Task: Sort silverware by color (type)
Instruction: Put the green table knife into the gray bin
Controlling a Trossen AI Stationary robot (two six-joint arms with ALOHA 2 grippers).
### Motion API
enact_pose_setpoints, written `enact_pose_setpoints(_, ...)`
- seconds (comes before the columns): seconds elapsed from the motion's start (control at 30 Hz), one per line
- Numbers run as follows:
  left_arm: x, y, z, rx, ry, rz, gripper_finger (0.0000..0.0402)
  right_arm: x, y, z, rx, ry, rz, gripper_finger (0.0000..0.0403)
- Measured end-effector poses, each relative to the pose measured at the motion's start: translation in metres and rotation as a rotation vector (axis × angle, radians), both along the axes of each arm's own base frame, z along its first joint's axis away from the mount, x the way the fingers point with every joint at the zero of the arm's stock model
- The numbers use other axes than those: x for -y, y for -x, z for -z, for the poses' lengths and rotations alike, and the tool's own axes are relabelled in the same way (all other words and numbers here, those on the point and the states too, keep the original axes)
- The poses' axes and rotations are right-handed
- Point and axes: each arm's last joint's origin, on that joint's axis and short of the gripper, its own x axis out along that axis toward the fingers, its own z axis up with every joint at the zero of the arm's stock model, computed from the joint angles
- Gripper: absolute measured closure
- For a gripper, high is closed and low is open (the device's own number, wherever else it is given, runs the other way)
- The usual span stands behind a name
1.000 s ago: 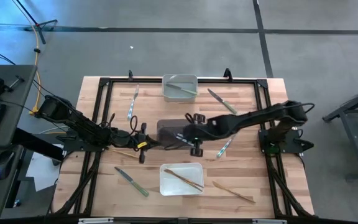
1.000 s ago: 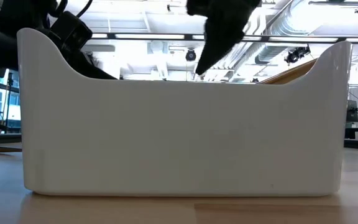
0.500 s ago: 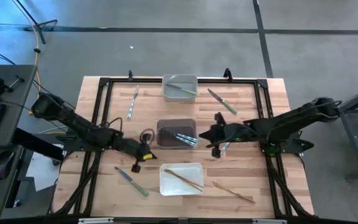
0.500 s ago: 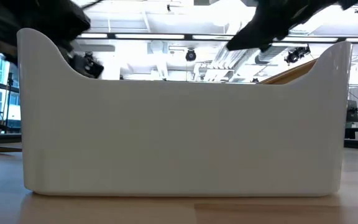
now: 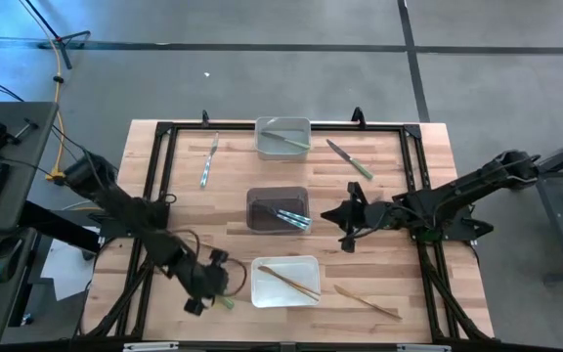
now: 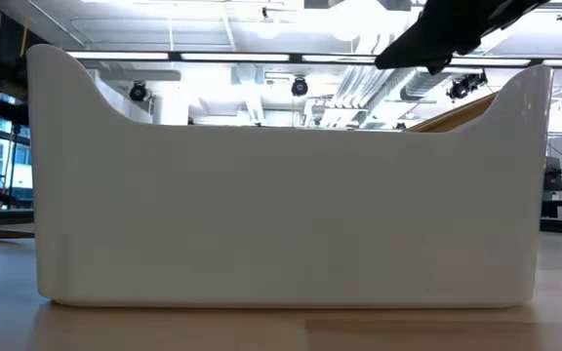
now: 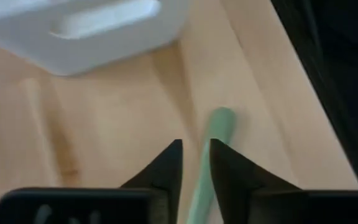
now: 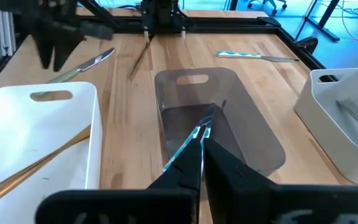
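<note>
The left pincer (image 5: 206,284) hangs low over the near-left part of the counter (image 5: 164,176), directly above the green-handled knife (image 5: 225,301) that lies just left of the white bin (image 5: 284,295). In the left wrist view its fingers (image 7: 166,171) stand narrowly apart with the knife's green handle (image 7: 213,146) running up between them, so the knife's long axis lines up with the gap and not across it; nothing is gripped yet. That alignment is what the coming grasp turns on: in my judgement the pincer needs to turn about its wrist or drop straight down so that the fingers close across the handle's width. The left arm is clearly the nearer one. The right pincer (image 5: 345,221) is closed and empty, hovering just right of the dark bin (image 5: 258,198) at the middle, where blue-silver pieces (image 5: 289,217) already lie. Other silverware remains scattered: a blue knife (image 5: 206,166) far left, a green knife (image 5: 350,158) far right, a wooden piece (image 5: 368,301) near right.
</note>
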Motion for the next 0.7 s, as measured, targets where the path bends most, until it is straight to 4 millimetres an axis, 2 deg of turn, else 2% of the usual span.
enact_pose_setpoints(0.23, 0.029, -0.006, 0.025, -0.081, -0.046, -0.019, 0.0259, 0.000, 0.000, 0.001, -0.010, 0.004, 0.002, 0.0403)
enact_pose_setpoints(0.4, 0.037, -0.015, 0.037, -0.122, -0.124, -0.034, 0.0240, 0.000, 0.001, 0.002, -0.017, 0.006, 0.002, 0.0403)
enact_pose_setpoints(0.53, 0.036, -0.017, 0.043, -0.171, -0.175, -0.046, 0.0249, 0.000, 0.001, 0.002, -0.026, 0.009, 0.001, 0.0403)
enact_pose_setpoints(0.7, 0.034, -0.015, 0.043, -0.178, -0.193, -0.030, 0.0315, 0.000, 0.001, 0.003, -0.029, 0.010, 0.001, 0.0403)
